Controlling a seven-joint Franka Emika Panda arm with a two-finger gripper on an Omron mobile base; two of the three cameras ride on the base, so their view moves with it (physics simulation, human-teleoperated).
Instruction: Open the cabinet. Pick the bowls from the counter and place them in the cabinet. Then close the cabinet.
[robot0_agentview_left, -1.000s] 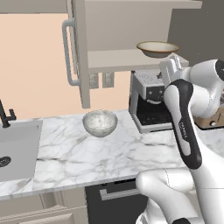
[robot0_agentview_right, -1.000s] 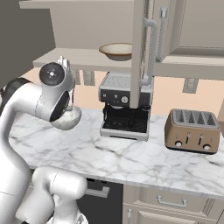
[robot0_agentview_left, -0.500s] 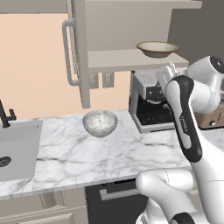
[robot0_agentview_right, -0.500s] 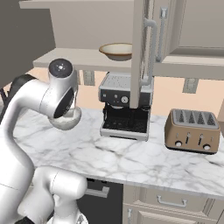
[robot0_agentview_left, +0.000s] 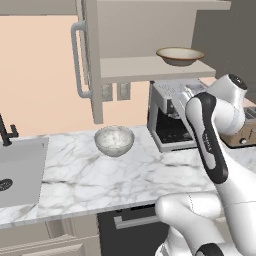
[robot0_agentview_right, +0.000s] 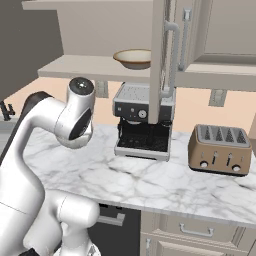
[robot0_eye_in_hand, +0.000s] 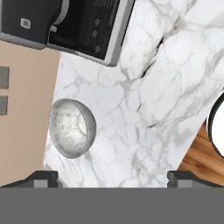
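So the cabinet is open, both doors swung out, and the tan bowl with the brown rim is sitting on its bottom shelf, toward the right end in the left base view — from the other side you can see it tucked just behind the edge of the open right door. The grey-white marbled bowl is on the counter, upright, near the back wall and just left of the espresso machine, not touching it. The sink is off at the left end of the slab, well apart from the bowl. A toaster sits on the counter to the right of the espresso machine. The gripper is spread wide with nothing between the fingertips — in the hand view it looks down at the marble, with the marbled bowl up and to the left between the tips and the wall, clear of both. The arm is bent up high over the counter, elbow in front of the espresso machine.
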